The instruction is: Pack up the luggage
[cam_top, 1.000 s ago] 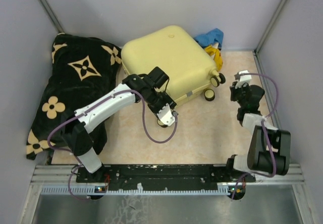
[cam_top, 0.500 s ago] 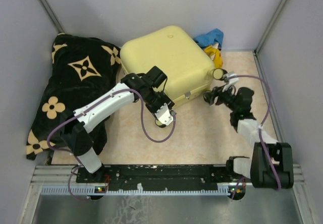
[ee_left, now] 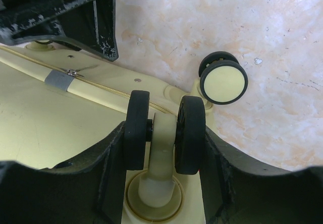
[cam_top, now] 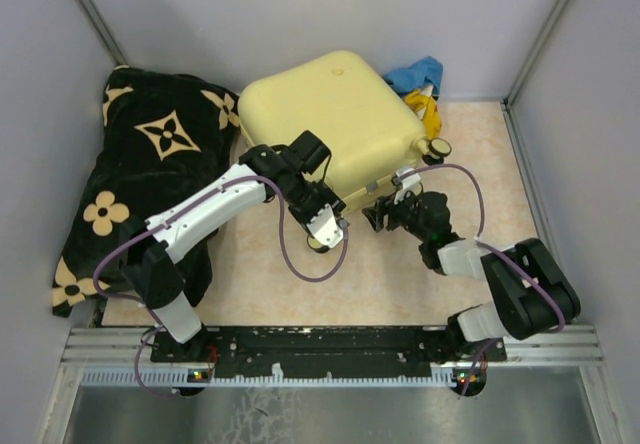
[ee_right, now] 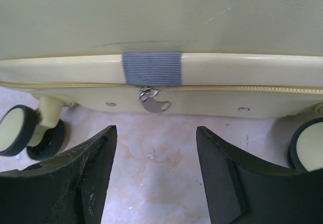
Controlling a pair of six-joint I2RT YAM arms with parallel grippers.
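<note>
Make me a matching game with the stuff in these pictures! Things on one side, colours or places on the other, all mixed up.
1 suitcase
2 blanket
3 tape strip
4 wheel

A grey
B between the left end effector's fingers
C pale yellow
D black with tan flowers

Pairs: 1-C, 2-D, 3-A, 4-B.

Blanket left of luggage; left gripper and right gripper at its near edge
</note>
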